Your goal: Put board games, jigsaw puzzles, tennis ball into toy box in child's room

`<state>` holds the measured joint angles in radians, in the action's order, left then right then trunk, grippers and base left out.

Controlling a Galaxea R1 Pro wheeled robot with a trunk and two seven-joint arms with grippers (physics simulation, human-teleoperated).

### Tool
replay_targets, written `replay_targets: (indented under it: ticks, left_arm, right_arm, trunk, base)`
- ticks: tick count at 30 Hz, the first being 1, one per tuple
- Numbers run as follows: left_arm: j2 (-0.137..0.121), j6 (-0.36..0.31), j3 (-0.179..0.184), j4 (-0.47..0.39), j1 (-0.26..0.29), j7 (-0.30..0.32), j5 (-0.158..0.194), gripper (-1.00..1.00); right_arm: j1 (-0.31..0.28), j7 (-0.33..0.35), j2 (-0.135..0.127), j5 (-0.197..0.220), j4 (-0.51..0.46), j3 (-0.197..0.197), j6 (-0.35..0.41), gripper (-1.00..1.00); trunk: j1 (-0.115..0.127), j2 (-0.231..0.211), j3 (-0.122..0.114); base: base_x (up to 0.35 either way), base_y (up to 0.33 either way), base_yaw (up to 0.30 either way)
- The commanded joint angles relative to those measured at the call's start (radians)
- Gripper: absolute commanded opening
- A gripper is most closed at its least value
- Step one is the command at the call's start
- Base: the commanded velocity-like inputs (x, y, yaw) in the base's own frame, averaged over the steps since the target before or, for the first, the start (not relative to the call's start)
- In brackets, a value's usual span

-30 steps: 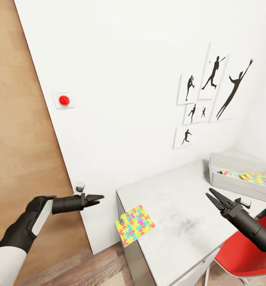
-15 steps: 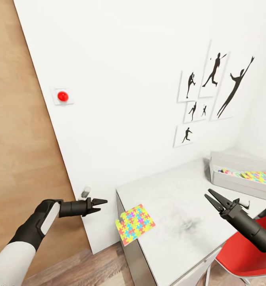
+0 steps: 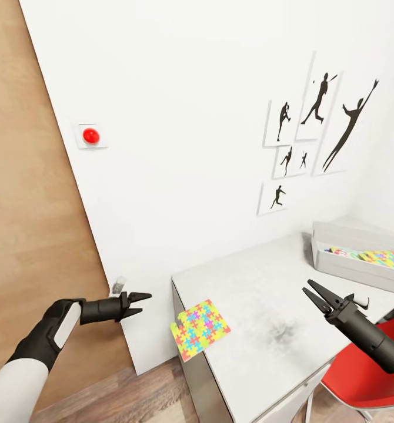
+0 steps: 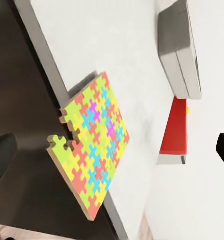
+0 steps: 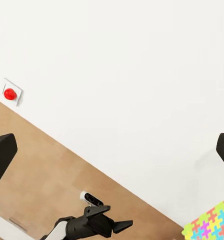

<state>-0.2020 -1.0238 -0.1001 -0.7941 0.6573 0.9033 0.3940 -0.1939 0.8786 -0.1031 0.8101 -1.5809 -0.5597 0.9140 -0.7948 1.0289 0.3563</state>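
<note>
A colourful jigsaw puzzle [image 3: 200, 330] [image 4: 93, 147] lies on the grey table [image 3: 261, 317], overhanging its left edge. The grey toy box [image 3: 356, 255] [image 4: 179, 50] stands at the table's far right with colourful toys inside, one a second jigsaw [image 3: 386, 258]. My left gripper [image 3: 139, 301] is open, off the table's left edge, level with the puzzle and a short way from it. My right gripper [image 3: 312, 294] is open above the table's right part, empty. The right wrist view catches the left gripper [image 5: 123, 225] and a corner of the puzzle [image 5: 212, 226].
A white wall [image 3: 191, 129] with silhouette pictures [image 3: 314, 135] and a red button [image 3: 91, 136] stands behind the table. A red chair [image 3: 361, 376] sits at the table's near right. Wood panelling [image 3: 26, 205] fills the left.
My left gripper has dropped lower and drawn back slightly to the left. The view has shifted slightly. The right arm and the puzzle have kept their places.
</note>
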Motion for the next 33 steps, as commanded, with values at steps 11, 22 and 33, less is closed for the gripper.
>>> replay_targets:
  ticks: [11,22,33]
  left_arm:
    - [-0.005,0.0,-0.004,0.028,0.001,0.007,-0.005,1.0]
    - [-0.004,0.0,-0.004,0.029,0.001,0.009,-0.004,1.0]
    - [0.015,0.013,0.002,0.032,0.0,0.006,-0.008,1.0]
  right_arm:
    - [-0.001,0.003,-0.002,0.001,0.002,-0.008,0.003,1.0]
    - [-0.001,0.002,-0.002,0.001,0.003,-0.009,0.002,1.0]
    - [-0.001,0.002,-0.003,0.0,0.004,-0.01,0.002,1.0]
  trunk:
    - [-0.042,0.078,0.036]
    - [-0.085,0.155,0.07]
    - [-0.127,0.232,0.105]
  base:
    - [0.0,0.0,0.0]
    - [0.0,0.0,0.0]
    - [0.0,0.0,0.0]
